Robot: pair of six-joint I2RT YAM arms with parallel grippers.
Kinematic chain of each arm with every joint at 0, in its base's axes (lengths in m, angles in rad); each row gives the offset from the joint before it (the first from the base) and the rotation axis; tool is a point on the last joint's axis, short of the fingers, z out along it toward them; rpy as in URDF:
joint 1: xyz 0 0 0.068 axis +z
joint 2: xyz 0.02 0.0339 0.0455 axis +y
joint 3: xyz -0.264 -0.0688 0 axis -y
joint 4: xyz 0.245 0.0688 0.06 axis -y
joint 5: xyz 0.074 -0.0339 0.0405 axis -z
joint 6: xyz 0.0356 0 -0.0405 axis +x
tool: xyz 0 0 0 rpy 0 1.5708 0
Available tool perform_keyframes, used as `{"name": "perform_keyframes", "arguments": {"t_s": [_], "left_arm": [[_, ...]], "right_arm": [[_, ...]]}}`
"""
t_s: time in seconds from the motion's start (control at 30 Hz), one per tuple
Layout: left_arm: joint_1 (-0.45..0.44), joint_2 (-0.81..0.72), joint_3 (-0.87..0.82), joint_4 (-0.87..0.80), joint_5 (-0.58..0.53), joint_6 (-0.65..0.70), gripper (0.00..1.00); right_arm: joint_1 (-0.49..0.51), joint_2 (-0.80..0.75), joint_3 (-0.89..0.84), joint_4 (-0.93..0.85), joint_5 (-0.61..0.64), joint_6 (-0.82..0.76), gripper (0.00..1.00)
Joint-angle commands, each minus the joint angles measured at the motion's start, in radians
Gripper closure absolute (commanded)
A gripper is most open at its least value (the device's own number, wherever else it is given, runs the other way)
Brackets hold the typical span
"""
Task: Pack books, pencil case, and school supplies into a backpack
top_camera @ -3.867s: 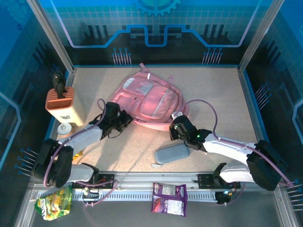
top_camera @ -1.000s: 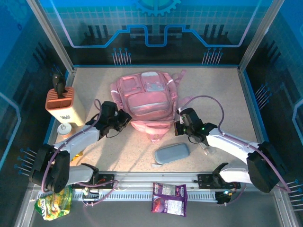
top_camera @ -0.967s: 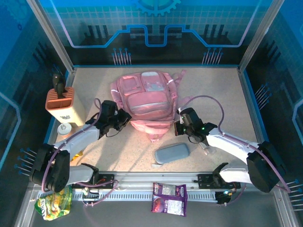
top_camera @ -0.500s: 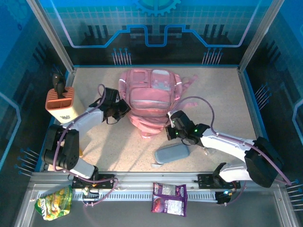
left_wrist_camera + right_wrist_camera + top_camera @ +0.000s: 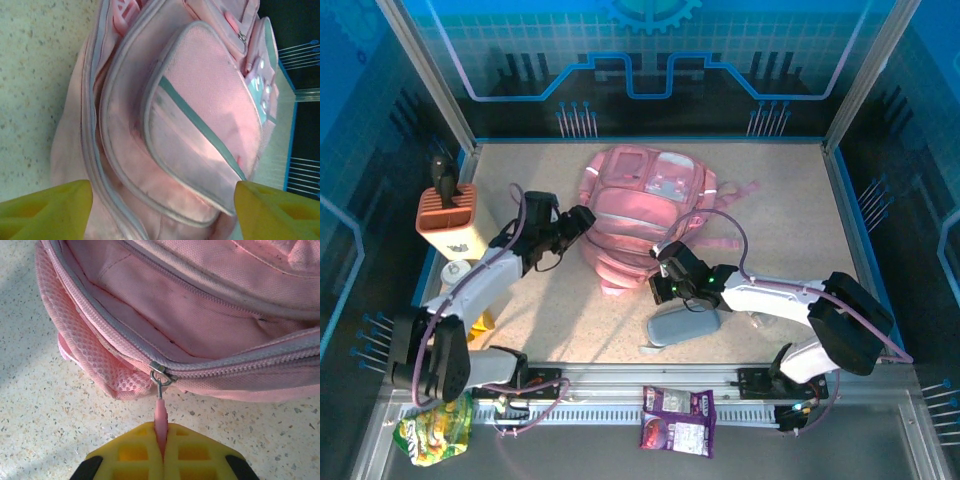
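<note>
At the near edge of the backpack (image 5: 645, 200), mid-table, the right gripper (image 5: 162, 440) is clamped on the pink zipper pull (image 5: 160, 412). Closed zip track (image 5: 240, 365) runs rightward from it in the wrist view, while the left gripper (image 5: 582, 215) gapes empty beside the bag's left flank.

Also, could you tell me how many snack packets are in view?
2: a green packet at the near left corner, a purple packet on the near rail, midway. More may be hidden.
</note>
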Motion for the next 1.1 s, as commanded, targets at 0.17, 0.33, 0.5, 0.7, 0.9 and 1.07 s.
{"name": "perform_keyframes", "arguments": {"t_s": [0.17, 0.33, 0.5, 0.7, 0.9, 1.07], "left_arm": [[-0.204, -0.218, -0.184, 0.037, -0.109, -0.308, 0.23], [-0.337, -0.216, -0.275, 0.152, -0.179, -0.490, 0.23], [-0.416, -0.109, -0.250, 0.237, -0.210, -0.571, 0.25], [-0.462, 0.046, -0.187, 0.330, -0.239, -0.657, 0.25], [-0.491, 0.175, -0.146, 0.357, -0.272, -0.734, 0.32], [-0.491, 0.241, -0.131, 0.357, -0.296, -0.752, 0.52]], "right_arm": [[0.011, -0.010, -0.014, 0.049, -0.011, 0.029, 1.00], [0.010, -0.015, -0.022, 0.048, -0.012, 0.036, 1.00], [0.012, -0.021, -0.025, 0.044, 0.002, 0.028, 1.00], [0.016, -0.002, -0.019, 0.057, -0.011, 0.035, 1.00], [0.016, -0.006, -0.014, 0.054, -0.007, 0.032, 1.00], [0.017, -0.005, -0.005, 0.037, 0.021, 0.017, 1.00]]}}
